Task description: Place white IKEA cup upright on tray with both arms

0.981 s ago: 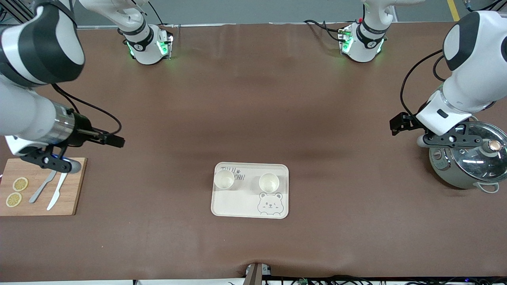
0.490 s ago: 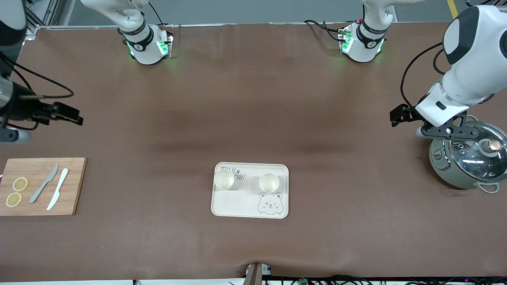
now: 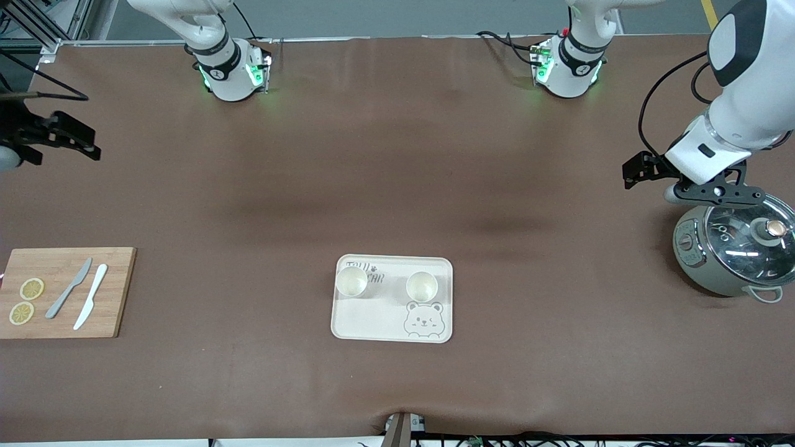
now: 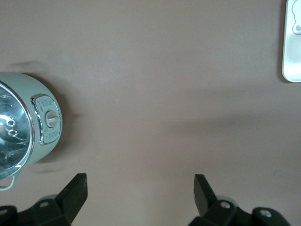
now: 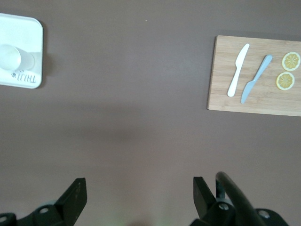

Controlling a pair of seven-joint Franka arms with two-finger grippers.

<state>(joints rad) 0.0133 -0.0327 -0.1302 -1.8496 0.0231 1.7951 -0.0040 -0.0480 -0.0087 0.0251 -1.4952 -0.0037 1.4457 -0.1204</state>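
Note:
The cream tray with its bear drawing lies flat near the middle of the table. Two white cups stand upright on it, mouths up: one toward the right arm's end, the other toward the left arm's end. My left gripper hangs open and empty above the cooker's edge, well away from the tray. My right gripper is open and empty over bare table at the right arm's end. In the right wrist view the tray and one cup show at the edge.
A pale green cooker with a glass lid stands at the left arm's end. A wooden cutting board at the right arm's end carries a grey knife, a white knife and lemon slices.
The right arm has pulled up and away from the cutting board toward the bases' side. The left arm has drawn back a little from over the cooker. Both grippers stayed open; the cups have not moved.

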